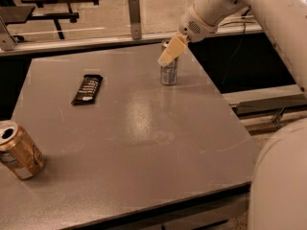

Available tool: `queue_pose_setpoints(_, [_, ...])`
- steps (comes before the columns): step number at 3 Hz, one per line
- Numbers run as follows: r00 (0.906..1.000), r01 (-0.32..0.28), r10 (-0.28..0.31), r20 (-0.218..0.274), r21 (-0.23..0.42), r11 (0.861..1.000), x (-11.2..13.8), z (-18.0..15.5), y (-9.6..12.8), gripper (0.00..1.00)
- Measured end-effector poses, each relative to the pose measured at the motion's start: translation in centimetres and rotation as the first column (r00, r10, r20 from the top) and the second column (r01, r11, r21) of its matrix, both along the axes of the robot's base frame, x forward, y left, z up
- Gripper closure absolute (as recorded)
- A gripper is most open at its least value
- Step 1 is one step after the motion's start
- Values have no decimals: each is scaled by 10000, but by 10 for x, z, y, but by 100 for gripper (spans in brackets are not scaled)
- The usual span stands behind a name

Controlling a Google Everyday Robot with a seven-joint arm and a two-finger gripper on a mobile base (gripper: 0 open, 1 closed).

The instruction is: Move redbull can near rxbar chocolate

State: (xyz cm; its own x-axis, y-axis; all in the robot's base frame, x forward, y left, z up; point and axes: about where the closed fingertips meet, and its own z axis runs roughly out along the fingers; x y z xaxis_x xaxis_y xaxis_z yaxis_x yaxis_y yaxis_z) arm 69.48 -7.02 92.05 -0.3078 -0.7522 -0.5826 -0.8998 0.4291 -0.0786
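Note:
The redbull can (169, 74), slim and silver-grey, stands upright near the far right of the grey table (144, 143). My gripper (171, 52) reaches in from the upper right, and its cream tip overlaps the upper part of the can. The rxbar chocolate (87, 89), a flat black bar with white lettering, lies on the table to the left of the can, well apart from it.
A wider gold-tan can (18, 150) stands tilted at the table's near left edge. My white body (280, 181) fills the lower right. A metal post (135, 17) and a rail run behind the far edge. A dark gap lies to the right of the table.

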Motion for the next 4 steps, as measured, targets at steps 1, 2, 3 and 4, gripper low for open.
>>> queue_pose_setpoints(1, [9994,-337,338,-18,115,9994,-5,8,9,65])
queue_pose_setpoints(2, [9978,-665,664,24,207,9976,-9,17,19,87])
queue_pose_setpoints(3, [9898,-1419,1411,207,419,9890,-11,30,50,100])
queue_pose_setpoints(4, [9744,-2243,2225,332,654,9723,-13,39,89,100])
